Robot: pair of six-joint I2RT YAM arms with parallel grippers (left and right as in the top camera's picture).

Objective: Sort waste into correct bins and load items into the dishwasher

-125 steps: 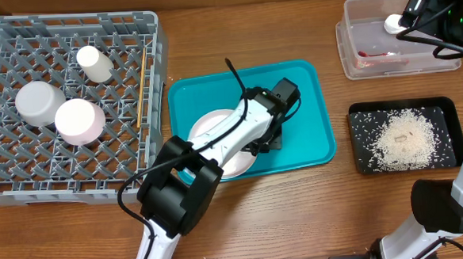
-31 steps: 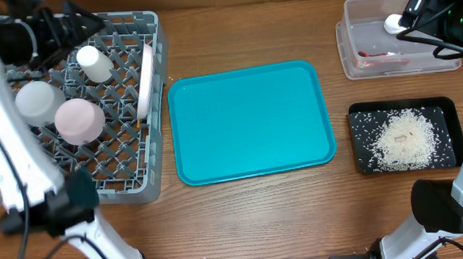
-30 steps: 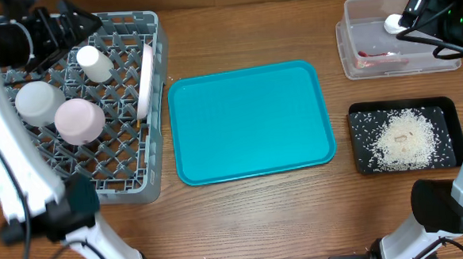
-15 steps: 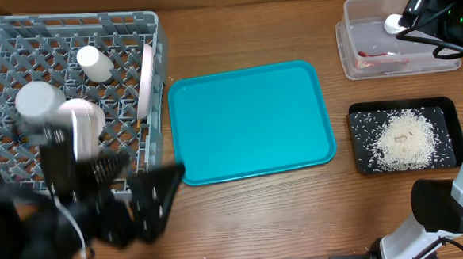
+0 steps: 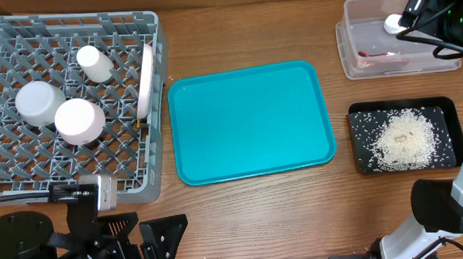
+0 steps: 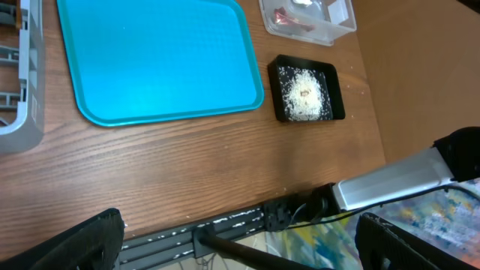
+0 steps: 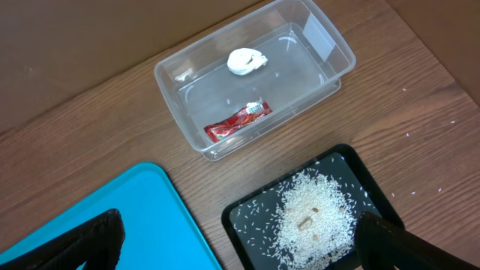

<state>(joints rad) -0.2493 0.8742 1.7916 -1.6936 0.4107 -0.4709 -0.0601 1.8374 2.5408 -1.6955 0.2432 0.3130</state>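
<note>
A wooden desk (image 5: pixel 252 216) is seen from above. A grey dish rack (image 5: pixel 150 23) is set at the far left corner. Two large white cups (image 5: pixel 39 103) and one small white cup (image 5: pixel 95 64) are placed upside down in it, and a white plate (image 5: pixel 144 80) is stood on edge along its right side. A teal tray (image 5: pixel 251 120) is laid at the middle of the desk, just beside the rack.

At the far right corner a clear bin (image 7: pixel 300 60) is placed; a red wrapper (image 7: pixel 238 121) and a white crumpled wad (image 7: pixel 247 61) are held in it. Near the right edge a black tray (image 5: pixel 363 138) is covered with scattered rice (image 5: pixel 407 138).

The left hand (image 6: pixel 236 225) is raised above the near edge of the desk, with its fingers spread wide and nothing held. The right hand (image 7: pixel 238 221) is raised above the far right corner, over the bin, with its fingers likewise spread wide and nothing held.
</note>
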